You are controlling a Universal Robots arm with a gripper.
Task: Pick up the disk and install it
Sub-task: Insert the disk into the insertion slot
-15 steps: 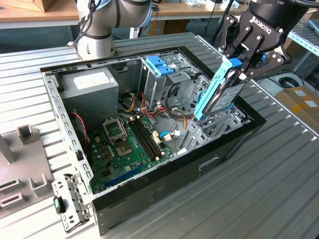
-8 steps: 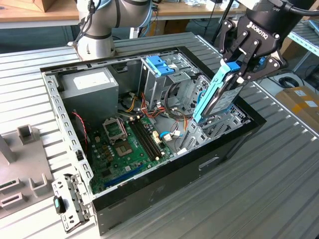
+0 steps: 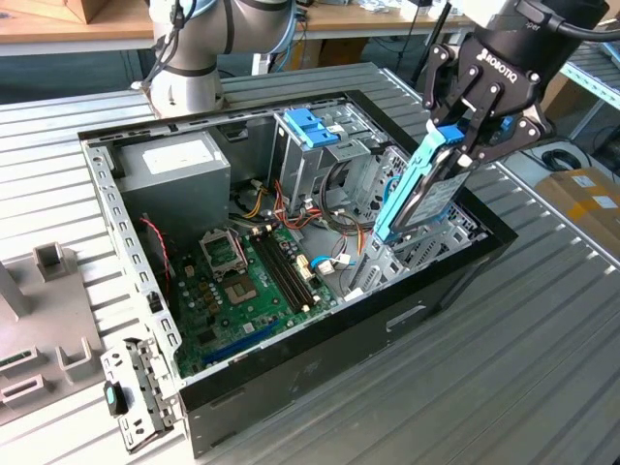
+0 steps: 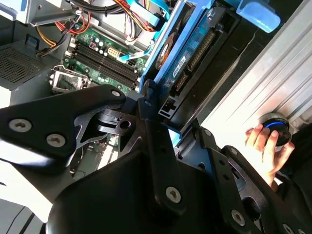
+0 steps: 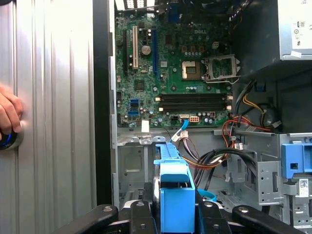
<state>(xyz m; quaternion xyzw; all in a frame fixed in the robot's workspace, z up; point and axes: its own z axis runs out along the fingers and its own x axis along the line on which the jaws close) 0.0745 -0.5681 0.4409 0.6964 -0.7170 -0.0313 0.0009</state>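
Over the case's 3 o'clock side: the gripper (image 3: 465, 145) holds the disk (image 3: 426, 189) on edge and tilted, with its lower end down among the metal bay walls of the computer case (image 3: 291, 387).
Grip: the fingers are clamped on the disk's upper, blue-railed end, and nothing looks slack.
Disk's place: it is off the table and partly inside the case, at about 3 o'clock from the motherboard (image 3: 242, 281). Judging by the tilt, it is not yet seated.
Doing it well: the blue rails should line up with the bay's guides. The tilt should come out before any push, and the loose cables (image 5: 214, 158) beside the bay must stay clear of the disk's end.
Exterior view adds: the whole layout, with the power supply (image 3: 179, 160) at 11 o'clock and the blue-handled drive cage (image 3: 310, 126) at 12 o'clock.
Second wrist view adds: the disk's connector edge close up, and a person's hand (image 4: 263, 146) resting on a round blue-lit knob (image 4: 275, 124) outside the case.
First wrist view adds: a look straight along the disk's blue end toward the bay floor.
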